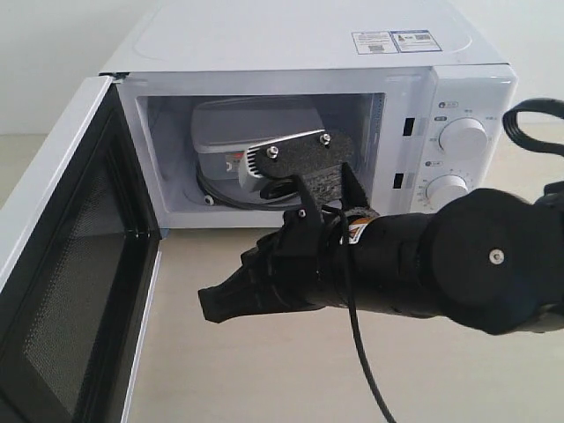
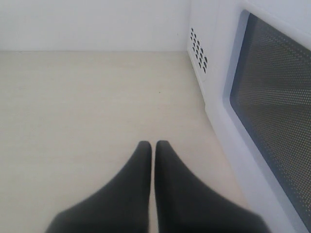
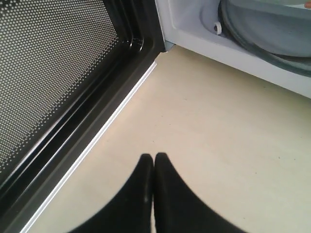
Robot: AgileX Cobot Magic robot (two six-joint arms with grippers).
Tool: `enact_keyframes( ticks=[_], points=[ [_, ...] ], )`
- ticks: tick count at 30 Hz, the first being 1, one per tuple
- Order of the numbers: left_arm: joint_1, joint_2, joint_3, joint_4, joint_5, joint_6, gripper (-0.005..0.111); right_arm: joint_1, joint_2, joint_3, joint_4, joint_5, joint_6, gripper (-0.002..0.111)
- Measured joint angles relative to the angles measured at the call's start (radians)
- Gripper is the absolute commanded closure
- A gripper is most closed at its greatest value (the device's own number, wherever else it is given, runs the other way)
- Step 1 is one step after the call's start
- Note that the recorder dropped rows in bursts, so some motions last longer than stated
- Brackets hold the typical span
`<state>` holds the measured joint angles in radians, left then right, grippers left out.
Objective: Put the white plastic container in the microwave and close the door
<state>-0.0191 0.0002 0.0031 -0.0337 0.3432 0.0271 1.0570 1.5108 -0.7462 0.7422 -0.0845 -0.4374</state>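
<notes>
1. The white plastic container sat inside the microwave on the glass turntable. In the exterior view the right arm's camera bracket partly hid it.
2. The right gripper was over the table in front of the open cavity, outside it and well apart from the container. Its jaws were pressed together on nothing, and its tip pointed toward the door.
3. The door stood wide open, swung out to the left of the exterior view.
4. The right wrist view gave a closer look at the door's inner face, with dark frame and dotted mesh, close beside the closed fingertips, and the turntable's rim at the cavity's edge.
5. Only the left wrist view showed the left gripper, its jaws together and empty over bare table, just beside the door's outer window. Vent holes dotted the microwave's side wall beyond.
</notes>
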Motion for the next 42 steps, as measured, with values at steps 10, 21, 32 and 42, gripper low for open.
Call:
enact_keyframes(
  ticks=[10, 21, 32, 42],
  points=[
    [0.0, 0.0, 0.0, 0.0, 0.0, 0.0, 0.102, 0.0, 0.0, 0.0, 0.0, -0.031, 0.013, 0.108],
    [0.0, 0.0, 0.0, 0.0, 0.0, 0.0, 0.102, 0.0, -0.063, 0.001, 0.007, 0.148, 0.077, 0.108],
    [0.0, 0.0, 0.0, 0.0, 0.0, 0.0, 0.102, -0.137, -0.453, 0.035, -0.032, 0.176, -0.181, 0.108],
    [0.0, 0.0, 0.0, 0.0, 0.0, 0.0, 0.102, -0.657, -0.81, 0.334, -0.017, 0.174, -0.004, 0.108]
  ],
)
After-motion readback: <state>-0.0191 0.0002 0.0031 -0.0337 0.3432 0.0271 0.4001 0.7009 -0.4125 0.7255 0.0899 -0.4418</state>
